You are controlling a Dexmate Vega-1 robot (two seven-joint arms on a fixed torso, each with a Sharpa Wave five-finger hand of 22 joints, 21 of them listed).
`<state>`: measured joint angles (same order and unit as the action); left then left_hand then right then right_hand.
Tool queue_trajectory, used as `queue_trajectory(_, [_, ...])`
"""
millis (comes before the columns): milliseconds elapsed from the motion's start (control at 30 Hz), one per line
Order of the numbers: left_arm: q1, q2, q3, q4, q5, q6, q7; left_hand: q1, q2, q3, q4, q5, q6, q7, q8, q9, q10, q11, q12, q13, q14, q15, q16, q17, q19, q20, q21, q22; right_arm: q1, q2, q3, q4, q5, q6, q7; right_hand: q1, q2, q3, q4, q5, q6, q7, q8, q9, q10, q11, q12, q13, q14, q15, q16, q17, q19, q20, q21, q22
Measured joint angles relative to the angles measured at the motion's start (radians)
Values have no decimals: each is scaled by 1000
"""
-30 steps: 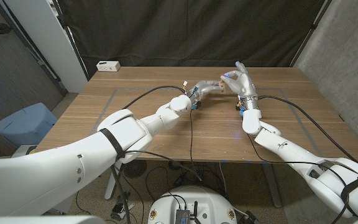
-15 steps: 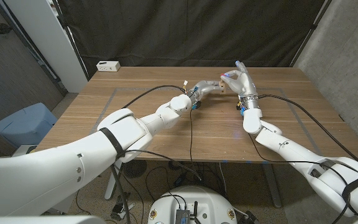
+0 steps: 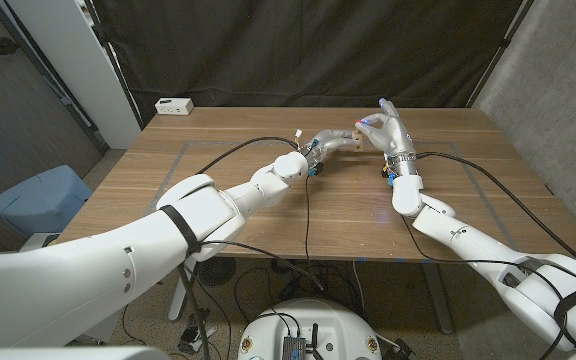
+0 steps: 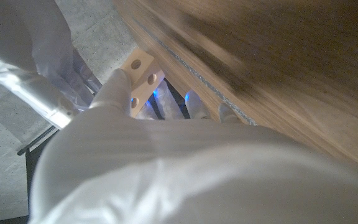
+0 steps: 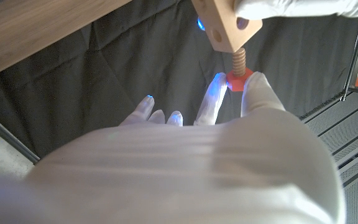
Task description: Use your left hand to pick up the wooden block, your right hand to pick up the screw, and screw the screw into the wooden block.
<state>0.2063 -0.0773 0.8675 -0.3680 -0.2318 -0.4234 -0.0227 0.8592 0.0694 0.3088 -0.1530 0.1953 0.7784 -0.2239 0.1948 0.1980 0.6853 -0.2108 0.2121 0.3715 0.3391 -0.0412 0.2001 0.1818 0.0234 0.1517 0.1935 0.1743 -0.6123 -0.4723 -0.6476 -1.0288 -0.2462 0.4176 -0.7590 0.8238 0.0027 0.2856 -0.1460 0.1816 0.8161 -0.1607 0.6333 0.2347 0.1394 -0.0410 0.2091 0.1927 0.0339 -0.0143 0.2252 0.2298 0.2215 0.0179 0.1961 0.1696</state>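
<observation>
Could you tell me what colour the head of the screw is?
Red-orange; the screw has a tan threaded shank, best seen in the right wrist view.

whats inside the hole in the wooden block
The screw's threaded shaft enters the wooden block, its red head pinched by the right hand. The depth is hidden; another hole looks empty.

Wooden block (image 5: 224, 23): pale raw wood, matt, smooth drilled holes. Screw (image 5: 238, 70): wooden threaded shank, red plastic-looking head. Both hands (image 3: 333, 140) (image 3: 388, 134) in white glossy cloth gloves. Desk (image 3: 268, 210): brown wood-grain, satin. Behind desk: matt black cloth.
</observation>
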Motion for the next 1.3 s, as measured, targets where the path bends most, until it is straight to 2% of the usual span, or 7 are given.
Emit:
queue_trajectory(700, [7, 1, -4, -2, 1, -13, 1, 0, 0, 3, 3, -1, 1, 4, 1, 0, 0, 0, 0, 2, 0, 0, 0, 0, 0, 0, 0, 0, 1, 2, -4, 8, -1, -1, 4, 0, 0, -3, -3, 0, 0, 0, 0, 0, 0, 0, 0, 0, 0, 0, 0, 0, 0, 0, 0, 0])
queue_trajectory(1300, [12, 2, -7, -4, 4, -25, 1, 0, 0, 3, 3, -1, 0, 4, 0, 0, 0, 0, 0, 2, 0, 0, 0, 0, 0, 0, 0, 0, -11, -11, -4, -17, -8, -10, 2, 0, 0, -3, -3, 0, 0, 0, 0, 0, 0, 0, 0, 0, 0, 0, 0, 0, 0, 0, 0, 0])
